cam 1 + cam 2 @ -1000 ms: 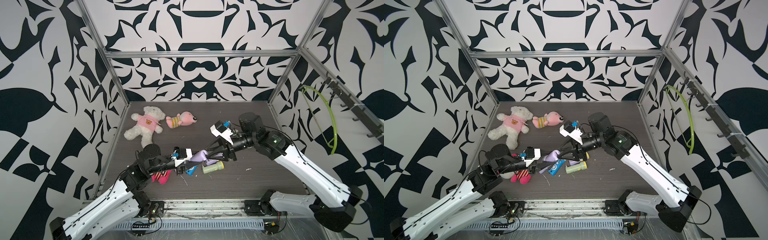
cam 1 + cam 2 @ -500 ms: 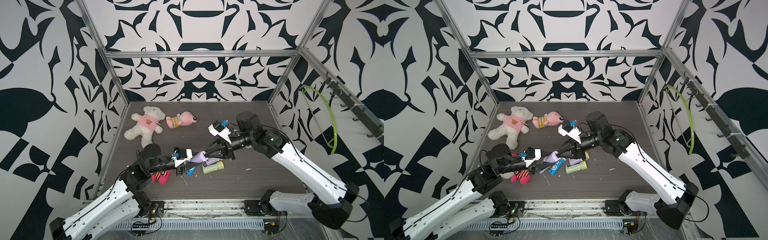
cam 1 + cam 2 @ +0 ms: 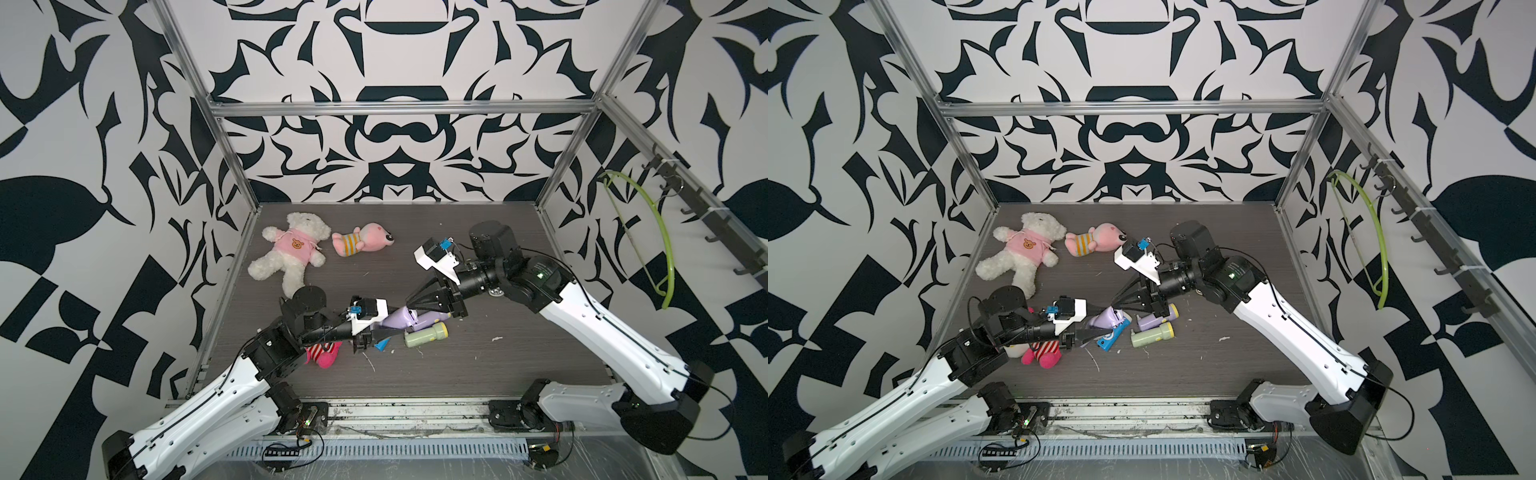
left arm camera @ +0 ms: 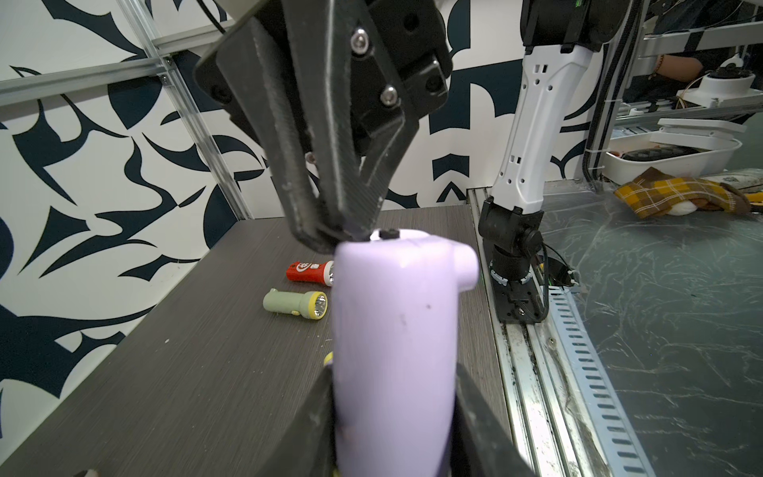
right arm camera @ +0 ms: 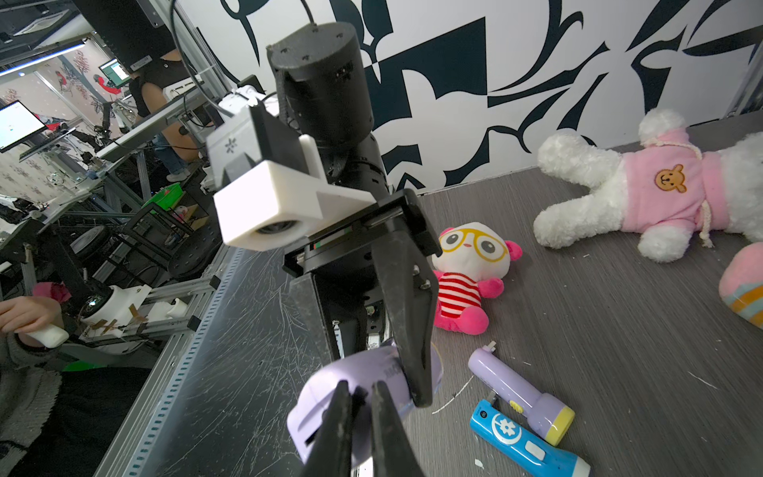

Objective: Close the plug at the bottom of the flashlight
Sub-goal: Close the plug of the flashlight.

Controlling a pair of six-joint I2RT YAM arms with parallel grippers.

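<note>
Here, my left gripper [image 4: 392, 371], reaching in from eight o'clock, clamps the lilac plastic flashlight [image 4: 392, 305] by its barrel, above the middle of the dark wood-grain table [image 3: 498, 365]. From two o'clock, my right gripper [image 5: 360, 390] is nearly closed, tips against the flashlight's bottom end. Whether they pinch the small black plug [image 4: 388, 234] I cannot tell.

We see black-and-white patterned walls [image 3: 395, 137], silver frame posts [image 3: 231, 158], a dark wood-grain worktop [image 3: 457, 374], and a hook rail [image 3: 719, 220] above its right edge.
</note>
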